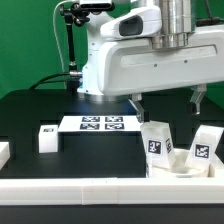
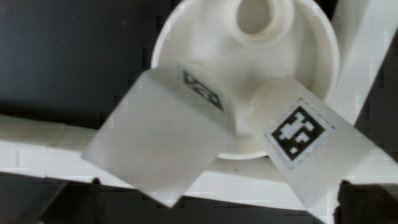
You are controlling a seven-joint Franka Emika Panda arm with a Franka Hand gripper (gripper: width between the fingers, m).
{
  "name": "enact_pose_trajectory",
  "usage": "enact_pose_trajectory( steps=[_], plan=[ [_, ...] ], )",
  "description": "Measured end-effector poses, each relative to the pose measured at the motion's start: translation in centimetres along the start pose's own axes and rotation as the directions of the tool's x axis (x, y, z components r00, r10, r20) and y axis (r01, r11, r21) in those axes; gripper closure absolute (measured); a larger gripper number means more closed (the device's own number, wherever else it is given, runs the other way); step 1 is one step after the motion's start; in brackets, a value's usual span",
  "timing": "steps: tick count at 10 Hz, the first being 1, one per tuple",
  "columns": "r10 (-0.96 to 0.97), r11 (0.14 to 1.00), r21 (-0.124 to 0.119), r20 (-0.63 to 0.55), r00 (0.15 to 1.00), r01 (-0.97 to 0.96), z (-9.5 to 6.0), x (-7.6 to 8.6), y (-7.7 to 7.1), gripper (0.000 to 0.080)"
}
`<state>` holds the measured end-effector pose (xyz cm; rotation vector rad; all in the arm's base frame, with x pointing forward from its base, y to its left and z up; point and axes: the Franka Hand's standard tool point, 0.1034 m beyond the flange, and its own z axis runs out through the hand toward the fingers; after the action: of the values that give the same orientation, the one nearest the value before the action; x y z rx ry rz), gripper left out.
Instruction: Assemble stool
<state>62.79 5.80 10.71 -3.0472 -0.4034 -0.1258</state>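
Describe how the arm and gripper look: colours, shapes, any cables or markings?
The arm is glossy white with rounded, bulky shells. A grey metal cylinder sits at the wrist above a boxy white housing. The gripper has two thin dark fingers. I can make out no cables or markings on it in the exterior view.

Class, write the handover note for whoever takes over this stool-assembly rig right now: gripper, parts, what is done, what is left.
The gripper is open, holds nothing and hangs above the seat.
The seat lies at the exterior view's right, near the border rail.
Two legs stand on the seat, the first leg and the second leg, both leaning. Whether they are fully seated cannot be told.
The third leg lies loose on the table at the exterior view's left, beside the marker board.
Done: two legs placed on the seat.
Left: fetch and fit the third leg, and probably check the other two.
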Motion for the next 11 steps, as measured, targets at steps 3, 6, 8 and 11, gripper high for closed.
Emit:
enact_pose_trajectory(
  steps=[3,6,8,11],
  plan=[
    [-0.220,0.975,-0.029,0.017,0.975,0.221,0.4,-0.2,0.1,0.0151],
    [-0.448,0.891,-0.049,0.065,0.892,0.451,1.2,-0.6,0.4,0.0151],
    [-0.519,0.850,-0.051,0.092,0.850,0.525,1.8,-0.9,0.6,0.0151],
    [-0.515,0.852,-0.042,0.109,0.851,0.521,2.9,-1.4,0.6,0.0151]
  ],
)
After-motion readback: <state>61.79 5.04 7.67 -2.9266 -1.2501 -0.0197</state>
